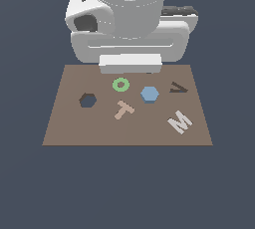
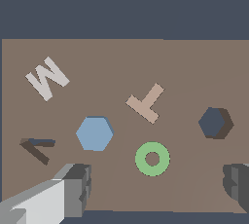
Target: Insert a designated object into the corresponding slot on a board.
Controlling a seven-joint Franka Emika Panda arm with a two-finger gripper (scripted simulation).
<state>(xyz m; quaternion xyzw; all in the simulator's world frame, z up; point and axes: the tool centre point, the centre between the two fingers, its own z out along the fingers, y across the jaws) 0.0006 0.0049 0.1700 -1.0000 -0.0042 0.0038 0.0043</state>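
The light-blue hexagonal block (image 1: 149, 94) lies flat on the brown board (image 1: 99, 128), towards the exterior view's right of its middle. The dark hexagon slot (image 1: 87, 100) is on the board's left side in that view and is empty. My arm (image 1: 130, 24) hangs above the board's far edge; its fingers are hidden there. In the wrist view the gripper (image 2: 155, 186) is open and empty, raised above the board (image 2: 121, 62). The block (image 2: 94, 133) lies near one finger (image 2: 73, 189), and the slot (image 2: 214, 122) near the other.
A green ring (image 1: 114, 84) lies beside the block, between the fingers in the wrist view (image 2: 141, 158). A tan T (image 1: 123, 109) lies between block and slot. A white M (image 1: 180, 122) and a dark V-shaped cut-out (image 1: 178, 88) are on the exterior view's right.
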